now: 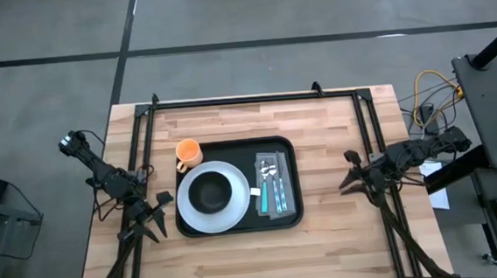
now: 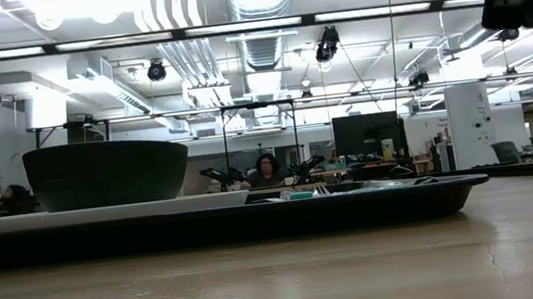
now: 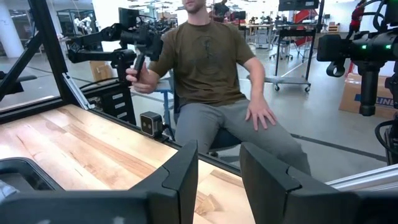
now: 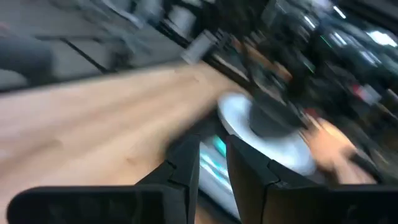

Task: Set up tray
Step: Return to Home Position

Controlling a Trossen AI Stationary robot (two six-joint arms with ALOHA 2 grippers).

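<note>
The black tray (image 1: pixel 240 230) lies in the middle of the table. On its left half a white plate (image 1: pixel 233 212) carries a black bowl (image 1: pixel 209 192). On its right half cutlery with teal handles (image 1: pixel 274 190) lies on a napkin. An orange cup (image 1: pixel 187 151) stands at the tray's far left corner; whether on the rim or beside it, I cannot tell. My left gripper (image 1: pixel 156 216) is open, just left of the tray. My right gripper (image 1: pixel 348 176) is open, right of the tray, pointing at it. The low view shows the bowl (image 2: pixel 106 173) above the tray (image 2: pixel 254 218).
A black frame (image 1: pixel 228 100) runs along the table's far edge and down both sides. Bare wood lies between each gripper and the tray. In the left wrist view a person (image 3: pixel 208 68) sits beyond the table's edge, holding a control arm's handle (image 3: pixel 140 53).
</note>
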